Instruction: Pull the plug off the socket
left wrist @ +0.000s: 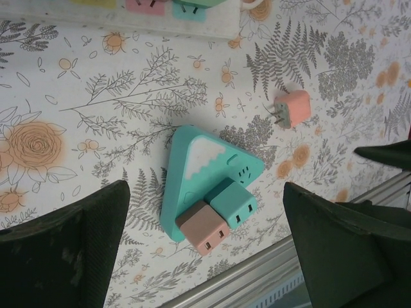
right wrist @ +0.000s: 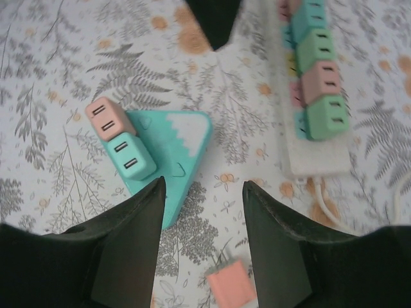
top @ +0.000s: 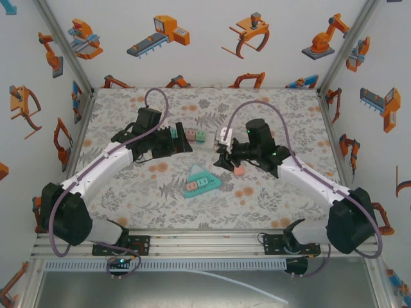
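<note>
Clearly the right pincer (right wrist: 203, 186) stands part open and empty, with a loose plug (right wrist: 232, 285) lying free at six o'clock of its gap. The triangular socket (right wrist: 183, 138) sits at ten o'clock from that gap. It carries a pink plug (right wrist: 108, 117) and a teal plug (right wrist: 131, 159) side by side, their row running eleven to five. The left pincer (left wrist: 205, 189) is spread wide and empty. From above, the right arm looks the nearer.

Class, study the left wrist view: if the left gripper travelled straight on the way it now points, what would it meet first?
Probably the teal triangular socket block, or the pink plug and teal plug seated on it, which lie centred ahead of the open left gripper. Depth is unclear.
</note>
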Robot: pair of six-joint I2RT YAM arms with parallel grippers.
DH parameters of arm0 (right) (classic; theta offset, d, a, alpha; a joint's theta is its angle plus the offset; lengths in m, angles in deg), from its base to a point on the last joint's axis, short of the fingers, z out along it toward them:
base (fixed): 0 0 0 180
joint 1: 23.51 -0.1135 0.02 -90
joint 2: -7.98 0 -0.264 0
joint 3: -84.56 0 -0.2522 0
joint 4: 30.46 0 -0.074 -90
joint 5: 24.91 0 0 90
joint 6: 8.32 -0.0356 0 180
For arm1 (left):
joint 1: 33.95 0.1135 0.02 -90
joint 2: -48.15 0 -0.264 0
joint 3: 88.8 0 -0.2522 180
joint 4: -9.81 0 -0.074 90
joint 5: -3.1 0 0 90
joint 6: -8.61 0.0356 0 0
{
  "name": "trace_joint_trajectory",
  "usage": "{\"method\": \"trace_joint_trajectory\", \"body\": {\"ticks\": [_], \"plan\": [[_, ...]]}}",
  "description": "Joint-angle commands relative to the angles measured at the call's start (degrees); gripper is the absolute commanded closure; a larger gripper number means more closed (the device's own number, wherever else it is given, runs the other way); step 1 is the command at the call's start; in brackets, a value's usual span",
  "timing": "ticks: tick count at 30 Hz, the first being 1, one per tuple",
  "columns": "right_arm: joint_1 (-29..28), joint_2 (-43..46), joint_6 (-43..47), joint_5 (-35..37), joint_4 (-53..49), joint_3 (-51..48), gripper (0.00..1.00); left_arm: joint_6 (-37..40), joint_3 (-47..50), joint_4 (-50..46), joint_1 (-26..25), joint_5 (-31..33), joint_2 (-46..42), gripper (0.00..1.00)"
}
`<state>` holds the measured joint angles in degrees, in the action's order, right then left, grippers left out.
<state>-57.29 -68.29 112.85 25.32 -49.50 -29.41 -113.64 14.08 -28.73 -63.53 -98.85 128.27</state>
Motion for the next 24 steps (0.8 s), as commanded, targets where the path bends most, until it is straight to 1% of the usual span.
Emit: {"method": "trace_joint_trajectory", "body": {"ticks": [1, 3, 8, 13, 16, 18, 21, 24], "plan": [[-3.3, -3.4, 15.5, -3.9, -7.4, 2.9, 0.5, -1.0, -0.3, -1.4, 0.2, 0.2, 0.0, 0.06], [-5.1, -5.5, 19.6, -4.2, -8.5, 3.2, 0.5, -0.9, -0.4, -1.6, 0.2, 0.2, 0.5, 0.06], [-8.3, -9.7, 24.0, -3.4, -9.4, 4.2, 0.5, -1.1, -0.3, -2.4, 0.4, 0.6, 1.7, 0.07], [-10.9, -13.5, 26.4, -2.4, -9.8, 4.7, 0.51, -0.7, -0.3, -2.5, 0.5, -0.7, 4.3, 0.08], [-12.1, -15.6, 26.5, -0.6, -8.7, 5.0, 0.52, -0.5, -0.2, -2.3, 0.5, -1.4, 5.9, 0.09], [-12.6, -16.8, 26.6, 0.6, -7.7, 5.3, 0.54, 0.0, 0.2, -2.0, 0.5, -1.8, 7.0, 0.11], [-12.8, -18.2, 26.6, 1.5, -7.0, 6.0, 0.62, 1.5, 1.0, -1.4, 0.6, -2.5, 8.6, 0.15], [-12.8, -18.9, 26.6, 1.7, -7.1, 6.9, 0.69, 3.7, 1.9, -1.3, 0.6, -3.7, 10.3, 0.25]]}}
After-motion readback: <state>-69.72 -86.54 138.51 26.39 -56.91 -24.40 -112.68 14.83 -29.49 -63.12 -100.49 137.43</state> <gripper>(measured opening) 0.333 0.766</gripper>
